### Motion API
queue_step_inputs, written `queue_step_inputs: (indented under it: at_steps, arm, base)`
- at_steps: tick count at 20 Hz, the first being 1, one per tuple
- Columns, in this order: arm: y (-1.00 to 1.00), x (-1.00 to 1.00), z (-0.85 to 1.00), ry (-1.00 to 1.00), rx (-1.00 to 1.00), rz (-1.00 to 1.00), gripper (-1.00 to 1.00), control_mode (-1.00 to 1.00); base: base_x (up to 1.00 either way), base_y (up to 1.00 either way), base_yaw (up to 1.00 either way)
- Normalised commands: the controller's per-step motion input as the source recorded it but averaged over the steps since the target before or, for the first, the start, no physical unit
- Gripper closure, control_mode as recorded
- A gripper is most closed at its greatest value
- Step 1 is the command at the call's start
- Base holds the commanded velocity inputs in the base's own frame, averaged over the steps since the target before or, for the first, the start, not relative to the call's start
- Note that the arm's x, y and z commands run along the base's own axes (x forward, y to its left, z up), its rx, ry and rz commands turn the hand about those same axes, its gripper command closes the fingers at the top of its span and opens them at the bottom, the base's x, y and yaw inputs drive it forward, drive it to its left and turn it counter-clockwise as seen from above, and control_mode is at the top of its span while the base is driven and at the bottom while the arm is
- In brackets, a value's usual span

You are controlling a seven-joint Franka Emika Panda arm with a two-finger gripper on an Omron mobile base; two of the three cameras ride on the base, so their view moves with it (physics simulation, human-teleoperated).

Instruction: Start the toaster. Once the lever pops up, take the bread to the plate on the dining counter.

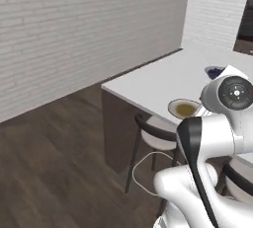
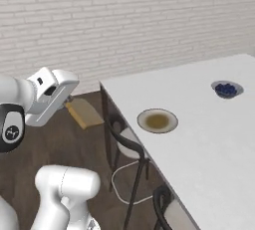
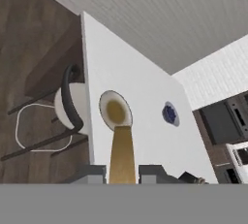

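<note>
Nearest in the hand view: end effector (image 3: 122,172) at 6 o'clock, closed on the bread (image 3: 121,152), fingers (image 3: 92,172) pressed against both sides of the slice. Pale tan slice held edge-on, running up from between the tips toward 12 o'clock, its far end overlapping the plate (image 3: 115,110) in that view. In the right base view, same slice (image 2: 83,113) jutting from the hand at 9 o'clock, tilted, hanging over the dark wood floor (image 2: 89,149) just off the tabletop's corner, not touching it.

Next out: black-backed stool (image 2: 125,142) with pale round seat, tucked against the near edge of the dining counter (image 2: 214,139), white wire foot loop below. Second stool (image 2: 167,206) at 6 o'clock along the same edge.

On the white tabletop: round beige plate (image 2: 157,120) near the edge, just past the first stool, nothing resting on it. Farther along, toward 2 o'clock, small bowl (image 2: 226,89) holding dark blue contents, well apart from the plate.

Farthest: pale brick wall (image 2: 124,20) across the back.
</note>
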Motion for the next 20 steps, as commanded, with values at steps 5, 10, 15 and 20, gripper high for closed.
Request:
queue_step_inputs:
  at_steps: [5, 10, 15, 20]
  arm:
    - [0.00, 0.00, 0.00, 0.00, 0.00, 0.00, 1.00, 1.00]
    - [0.00, 0.00, 0.00, 0.00, 0.00, 0.00, 1.00, 1.00]
    - [0.00, 0.00, 0.00, 0.00, 0.00, 0.00, 1.00, 1.00]
    - [0.00, 0.00, 0.00, 0.00, 0.00, 0.00, 1.00, 1.00]
  base:
    - [0.53, 0.18, -0.38]
    - [0.44, 0.11, -0.40]
    - [0.47, 0.11, -0.41]
    - [0.48, 0.16, -0.40]
